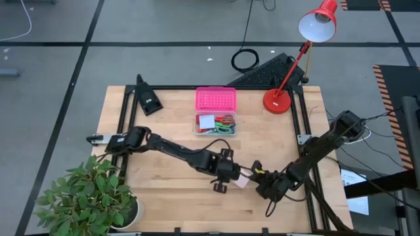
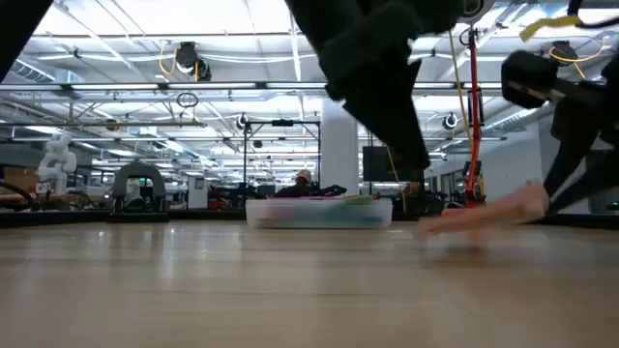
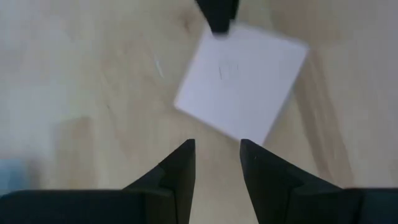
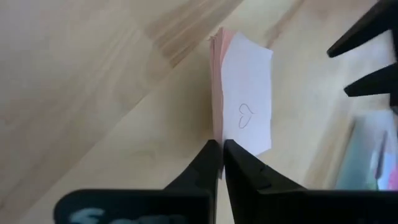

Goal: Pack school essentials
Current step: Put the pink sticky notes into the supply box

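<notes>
A pink notepad (image 1: 241,178) with a small heart drawn on its top sheet (image 4: 247,115) is near the table's front middle, between my two grippers. My right gripper (image 4: 222,152) is shut on it from the right. My left gripper (image 3: 217,149) stands open just left of the pad (image 3: 242,87), with nothing between its fingers. Farther back, a clear box (image 1: 215,124) holds scissors and a blue notepad. Its pink lid (image 1: 215,99) lies behind it. My right gripper pinches the notepad's edge (image 4: 217,132) between its two fingers, only at their tips. The fingers come down at a slant from the table's right side. In the low view the pad (image 2: 493,208) slants, with its held end raised and its other end low by the table.
A red desk lamp (image 1: 279,98) stands at the far right. A potted plant (image 1: 92,196) fills the near left corner. A black object (image 1: 147,98) lies at the far left. Bare wood lies between the box and the grippers.
</notes>
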Available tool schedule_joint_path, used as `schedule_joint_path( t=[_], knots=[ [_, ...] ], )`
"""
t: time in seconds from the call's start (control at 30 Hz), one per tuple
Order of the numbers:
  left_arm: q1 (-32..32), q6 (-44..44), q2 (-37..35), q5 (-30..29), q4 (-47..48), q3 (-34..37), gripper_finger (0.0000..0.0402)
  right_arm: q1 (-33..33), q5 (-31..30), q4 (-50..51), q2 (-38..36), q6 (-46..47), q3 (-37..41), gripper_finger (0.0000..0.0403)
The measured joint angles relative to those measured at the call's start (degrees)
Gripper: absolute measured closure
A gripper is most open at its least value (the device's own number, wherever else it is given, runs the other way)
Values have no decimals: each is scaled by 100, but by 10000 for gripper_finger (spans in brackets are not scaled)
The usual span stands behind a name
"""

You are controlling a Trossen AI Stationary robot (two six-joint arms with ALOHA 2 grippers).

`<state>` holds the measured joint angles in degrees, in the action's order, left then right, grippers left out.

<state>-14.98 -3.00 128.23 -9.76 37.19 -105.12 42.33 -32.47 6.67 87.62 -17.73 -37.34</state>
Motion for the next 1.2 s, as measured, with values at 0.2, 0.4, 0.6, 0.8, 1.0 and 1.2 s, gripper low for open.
schedule_joint_path(
  t=[0.2,0.4,0.6,0.8,1.0,1.2],
  knots=[
    [-524,-639,-91,-947,-309,-2,268,-2,-26,37,-490,242,-2,392],
    [-964,-624,-80,-2038,-546,0,204,-73,-26,143,-973,601,-9,392],
    [-1228,-744,-128,-3297,-779,2,104,-79,16,173,-1502,748,-9,392],
    [-1095,-755,-126,-3329,-989,2,81,-226,663,166,-1949,975,-11,392],
    [-1048,-936,-126,-3239,-1287,2,171,-363,896,129,-2105,1025,-11,392],
    [-1041,-1155,-126,-3252,-1372,2,304,-462,890,131,-2101,1137,-11,392]
  ],
)
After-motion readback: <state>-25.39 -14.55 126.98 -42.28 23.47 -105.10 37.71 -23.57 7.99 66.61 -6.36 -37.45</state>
